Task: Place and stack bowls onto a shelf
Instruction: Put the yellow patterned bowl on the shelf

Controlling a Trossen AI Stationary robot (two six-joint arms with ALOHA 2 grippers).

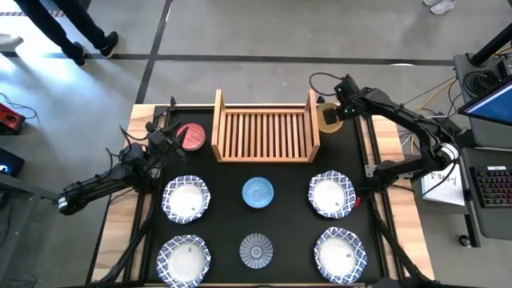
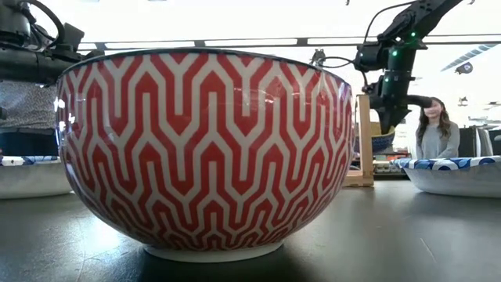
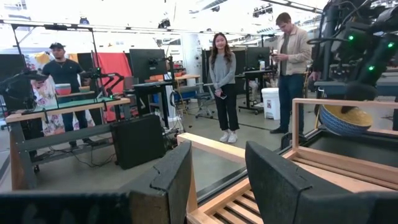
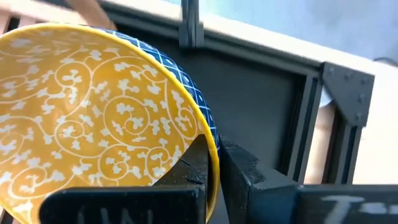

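The wooden shelf stands at the table's far middle. The red bowl rests on its base to the shelf's left and fills the low view. My left gripper is open just left of that bowl and touches nothing; its fingers point toward the shelf. My right gripper is shut on the yellow bowl, just right of the shelf's right side board. The light blue bowl and the grey-blue bowl sit in the table's middle. White blue-rimmed bowls stand on either side of them. My right gripper holds the yellow bowl by its rim. One finger is inside on the yellow patterned face and the other is outside on the blue wall. The bowl hangs tilted, lifted clear beside the shelf's side board.
Two more white blue-rimmed bowls stand at the near corners. The shelf's slatted base carries nothing. People stand in the room beyond the table. A keyboard and a screen sit off the table's right edge.
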